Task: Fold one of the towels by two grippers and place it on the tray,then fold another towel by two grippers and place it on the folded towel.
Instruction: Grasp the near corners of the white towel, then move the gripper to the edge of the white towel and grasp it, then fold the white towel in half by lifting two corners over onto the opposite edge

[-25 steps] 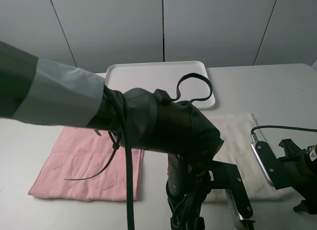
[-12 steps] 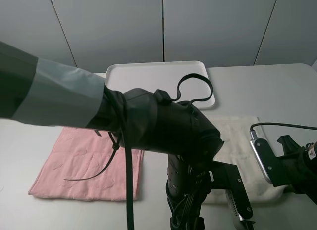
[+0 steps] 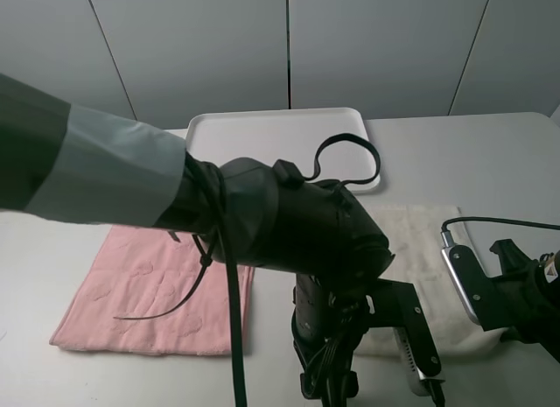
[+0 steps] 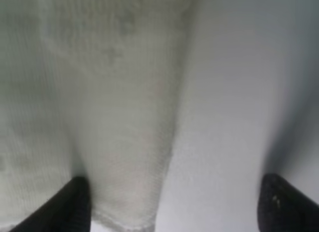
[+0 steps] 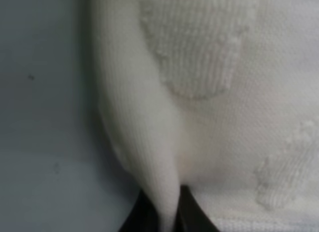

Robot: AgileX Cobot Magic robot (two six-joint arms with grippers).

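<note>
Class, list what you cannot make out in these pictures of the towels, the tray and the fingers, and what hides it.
- Exterior high: the big black left arm hides much of the cream off-white terry towel and a corner of the pale pink terry towel.
- Left wrist: blurred; the edge cuts off the left fingers.
- Right wrist: the edge cuts off the right fingers, too.

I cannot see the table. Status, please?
Right hand shut on cream towel edge. Left hand open, astride towel edge. Pink towel flat, aside.

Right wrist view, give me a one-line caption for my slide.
Right gripper shut on a pinched-up fold at the edge of the cream towel, beside the grey table.
</note>
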